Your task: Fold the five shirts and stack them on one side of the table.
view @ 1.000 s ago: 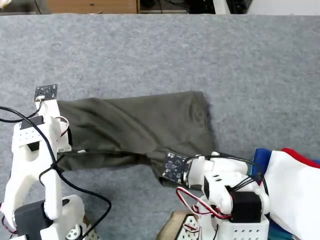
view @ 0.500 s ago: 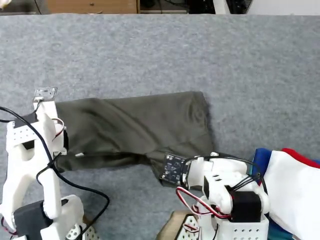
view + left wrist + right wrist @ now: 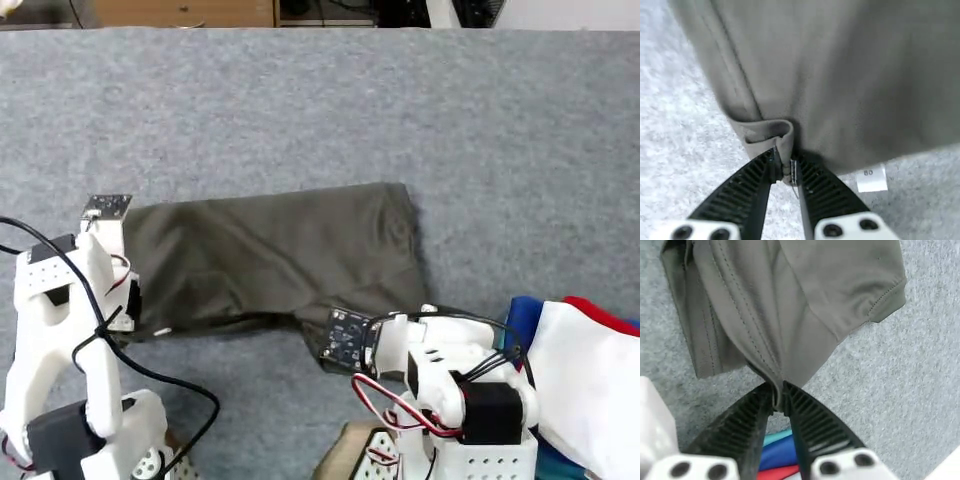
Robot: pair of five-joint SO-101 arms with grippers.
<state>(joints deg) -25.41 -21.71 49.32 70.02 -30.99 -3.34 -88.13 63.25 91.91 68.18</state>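
An olive-green shirt (image 3: pixel 270 255) lies partly folded across the middle of the grey table, its long side running left to right. My left gripper (image 3: pixel 785 167) is shut on a folded edge of the olive shirt (image 3: pixel 840 75) at its left end, beside a small white label (image 3: pixel 871 178). In the high view the left arm (image 3: pixel 65 300) stands over that end. My right gripper (image 3: pixel 777 395) is shut on a bunched fold of the olive shirt (image 3: pixel 790 300) at its near right corner, where the right arm (image 3: pixel 430 365) sits.
Folded shirts in white (image 3: pixel 590 385), red (image 3: pixel 600 312) and blue (image 3: pixel 522 315) are piled at the near right edge. A sliver of blue and red cloth (image 3: pixel 782 460) peeks below the right gripper. Grey table surface (image 3: pixel 300 110) stretches open beyond the olive shirt.
The left arm has shifted toward the near edge, drawing the shirt's left end along and smoothing it. The right arm has stayed put.
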